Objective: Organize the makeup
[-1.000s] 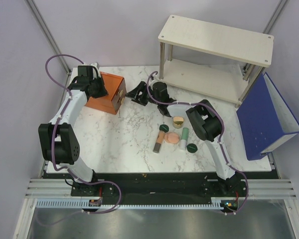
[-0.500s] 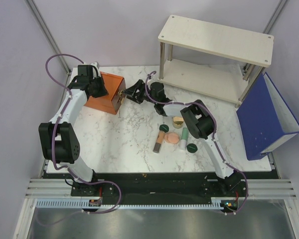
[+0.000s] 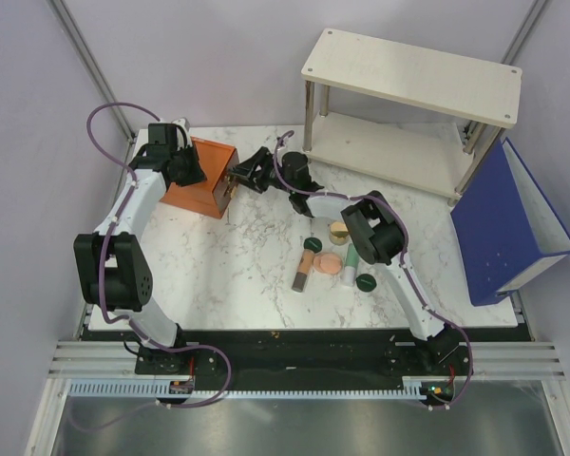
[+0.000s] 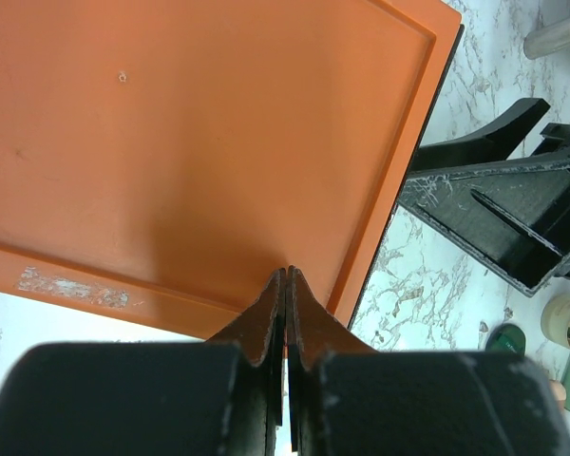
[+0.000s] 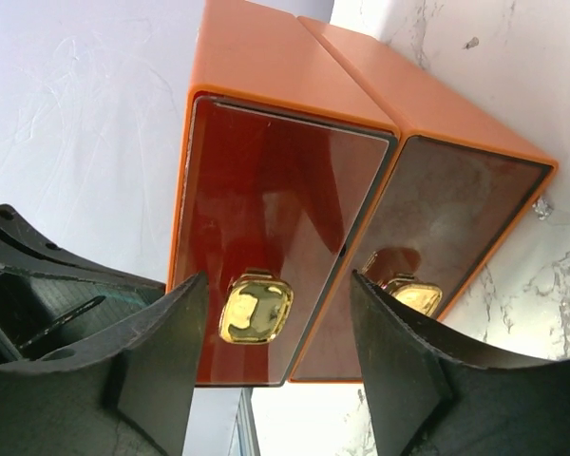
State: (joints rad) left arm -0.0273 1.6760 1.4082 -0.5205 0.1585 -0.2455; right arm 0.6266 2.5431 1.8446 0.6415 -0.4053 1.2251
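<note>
Student: Tabletop (image 3: 228,256) first. Which are the largest bodies on the marble?

Tutor: White two-tier shelf (image 3: 413,71) at the far right. Blue case (image 3: 508,223) at the right edge. Orange box (image 3: 199,180) at the far left, with its tinted clear drawer fronts (image 5: 266,209) one above the other.

Student: And the arms?

Tutor: Left gripper (image 4: 285,275) is at the box's flat top, jaws clenched together on nothing. Right gripper (image 5: 277,313) faces the drawer fronts, jaws released and spread to either side of one gold knob (image 5: 255,312) without touching it.

Student: Where is the makeup (image 3: 331,261)?

Tutor: Clustered right of the tabletop's centre, well apart from the box, in neither gripper. Brown-pink stick (image 3: 301,275) on the left, mint-green tube (image 3: 353,255) on the right, peach-pink compact (image 3: 329,263) between them. Tan-gold jar (image 3: 339,232) at the far side. One dark green disc (image 3: 313,244) sits beside the jar, and a second disc (image 3: 366,282) is nearest the arm bases.
</note>
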